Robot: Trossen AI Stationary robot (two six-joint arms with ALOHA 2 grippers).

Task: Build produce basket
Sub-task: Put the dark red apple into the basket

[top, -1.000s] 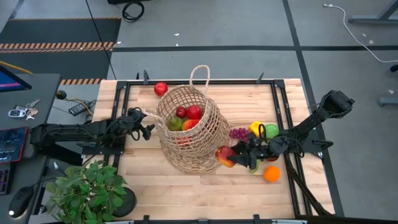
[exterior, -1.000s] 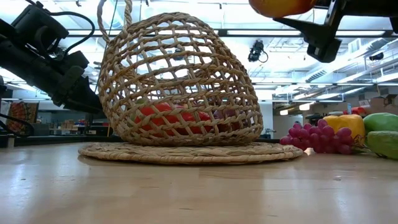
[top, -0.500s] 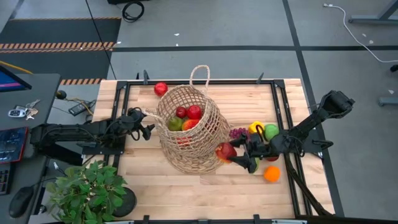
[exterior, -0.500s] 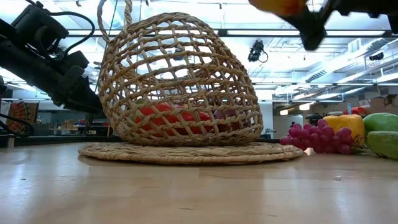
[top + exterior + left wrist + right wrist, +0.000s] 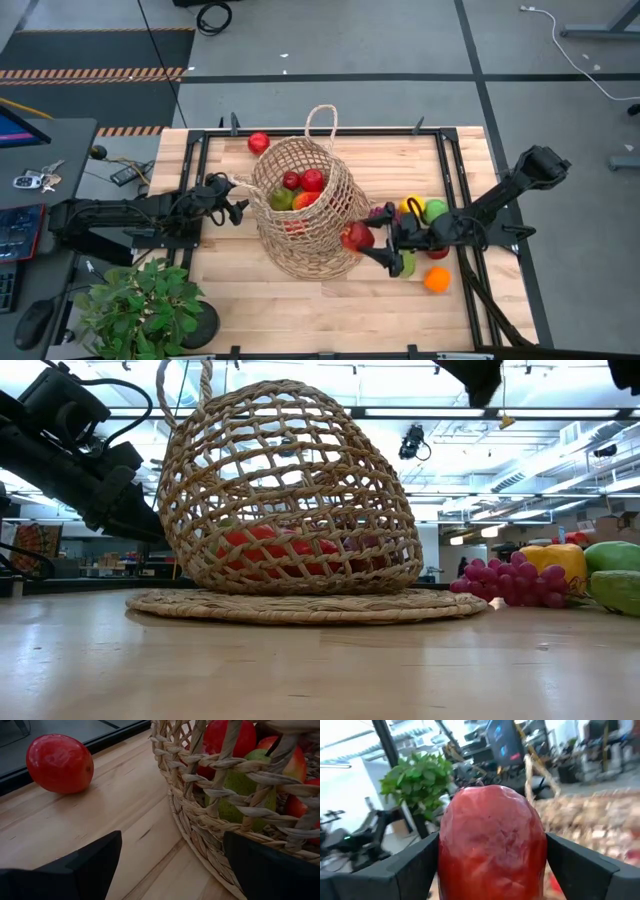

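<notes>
Greenery first: a potted plant sits at the table's near left corner, clear of the work. Next along, the left gripper rests low beside the wicker basket, its fingers spread with nothing between them, both outside the woven wall. A loose red tomato lies at the far edge. The basket already holds red and green fruit. Just right of it, the right gripper carries a red apple, jaws clamped on its sides, raised near the basket's bulging side. Beyond lie purple grapes, a yellow pepper, a green piece and an orange. My worry is that the apple looks short of the opening; released here it would strike the weave, roll off, or tip the leaning basket.
</notes>
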